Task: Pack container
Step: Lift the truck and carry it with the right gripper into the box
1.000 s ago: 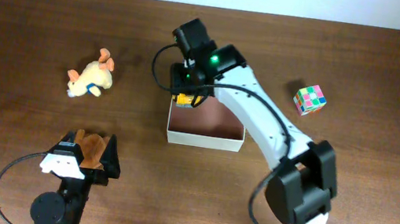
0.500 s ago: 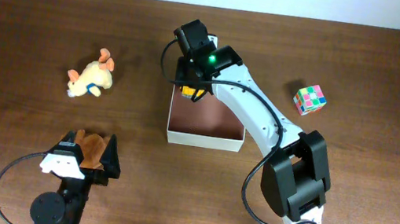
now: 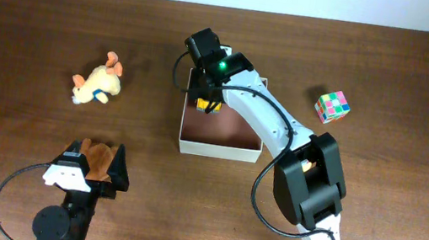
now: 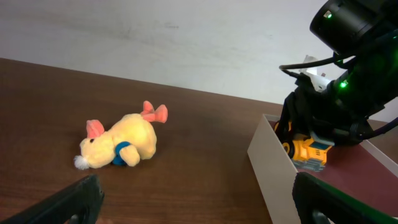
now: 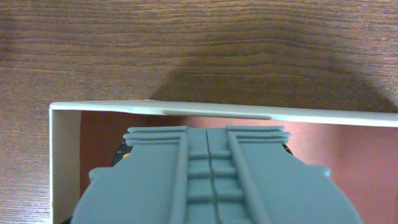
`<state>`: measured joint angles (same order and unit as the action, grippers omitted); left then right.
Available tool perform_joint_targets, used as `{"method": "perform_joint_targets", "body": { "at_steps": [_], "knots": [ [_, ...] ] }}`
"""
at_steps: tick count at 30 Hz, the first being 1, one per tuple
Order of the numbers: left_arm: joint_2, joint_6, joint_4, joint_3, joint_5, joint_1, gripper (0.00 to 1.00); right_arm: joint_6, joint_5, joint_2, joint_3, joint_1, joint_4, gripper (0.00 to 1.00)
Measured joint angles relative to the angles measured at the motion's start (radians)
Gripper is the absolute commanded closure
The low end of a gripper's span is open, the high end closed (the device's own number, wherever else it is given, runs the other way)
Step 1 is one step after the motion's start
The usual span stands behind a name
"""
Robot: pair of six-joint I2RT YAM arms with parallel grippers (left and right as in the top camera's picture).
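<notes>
Left wrist view: my right gripper (image 4: 303, 127) clamps the toy truck (image 4: 309, 154), seemingly hard and light; the thin-walled container (image 4: 271, 167) sits beneath the jaws; left gripper (image 4: 199, 202) agape.

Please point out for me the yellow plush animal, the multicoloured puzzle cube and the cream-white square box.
Yellow plush animal (image 3: 98, 86): overhead view, on its body.
Multicoloured puzzle cube (image 3: 331, 106): overhead view, on its upper face.
Cream-white square box (image 3: 219, 149): overhead view, on its near outer wall.
</notes>
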<state>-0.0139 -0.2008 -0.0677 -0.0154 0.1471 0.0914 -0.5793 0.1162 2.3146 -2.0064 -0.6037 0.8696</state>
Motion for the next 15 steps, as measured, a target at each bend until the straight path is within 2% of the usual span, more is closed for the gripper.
{"method": "perform_joint_targets", "body": {
  "at_steps": [2,4,7,15],
  "knots": [
    [0.000,0.000,0.000,0.000,0.000,0.000,0.01,0.000,0.000,0.001,0.000,0.000,-0.003,0.41],
    [0.000,0.000,0.000,0.000,0.000,0.000,0.01,0.001,0.000,0.003,0.000,0.000,-0.006,0.33],
    [0.000,0.000,0.000,0.000,0.000,0.000,0.01,0.006,0.000,0.008,0.000,0.000,-0.009,0.26],
    [0.000,0.000,0.000,0.000,0.000,0.000,0.01,0.065,-0.001,0.010,0.000,0.000,0.019,0.25]
  ]
}}
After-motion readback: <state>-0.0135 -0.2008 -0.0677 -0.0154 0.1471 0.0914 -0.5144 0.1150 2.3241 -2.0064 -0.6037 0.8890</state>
